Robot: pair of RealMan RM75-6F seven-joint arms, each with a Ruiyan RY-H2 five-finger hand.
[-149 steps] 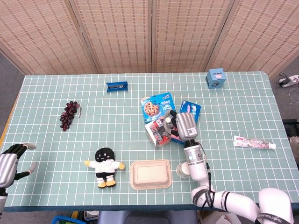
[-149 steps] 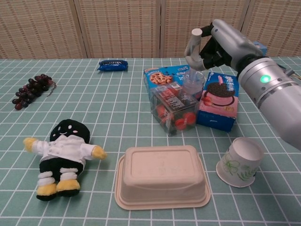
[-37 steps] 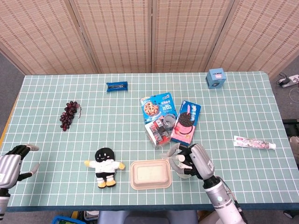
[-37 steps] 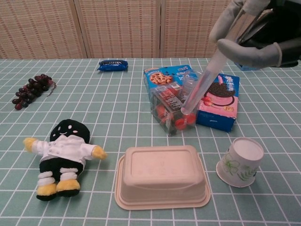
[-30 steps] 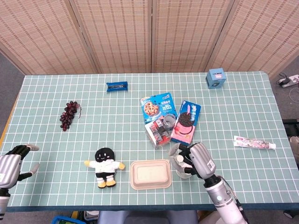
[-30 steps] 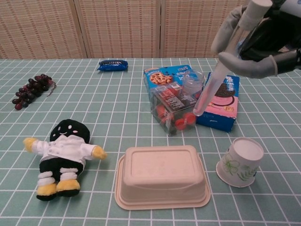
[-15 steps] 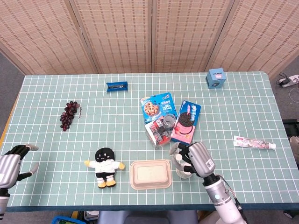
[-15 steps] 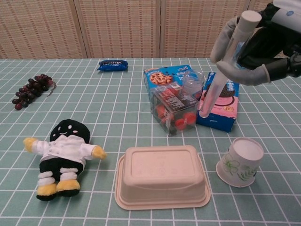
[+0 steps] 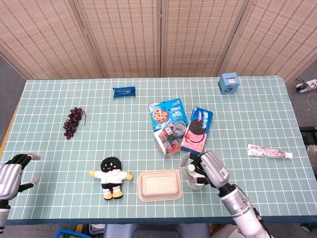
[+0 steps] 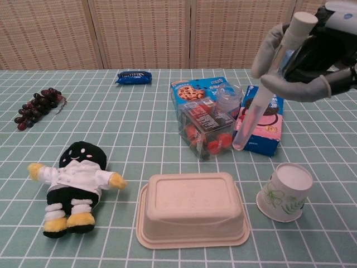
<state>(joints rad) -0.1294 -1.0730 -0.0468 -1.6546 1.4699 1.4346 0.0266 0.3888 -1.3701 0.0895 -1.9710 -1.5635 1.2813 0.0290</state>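
We can make out printing on the blue cookie box [image 10: 198, 89], the pink sandwich-cookie box [image 10: 262, 124], the dark blue snack wrapper [image 10: 133, 76] and the toothpaste tube [image 9: 270, 150]. In both views, though, the lettering is too small and blurred for us to read a single word or number.

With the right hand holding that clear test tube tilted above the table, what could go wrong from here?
The right hand grips the clear plastic test tube only near its capped top, so the long tilted tube might pivot or slip. Its lower tip hangs close to the pink cookie box and the clear jar, and a swing could knock them. The floral paper cup stands on the table below and may tip over if touched.
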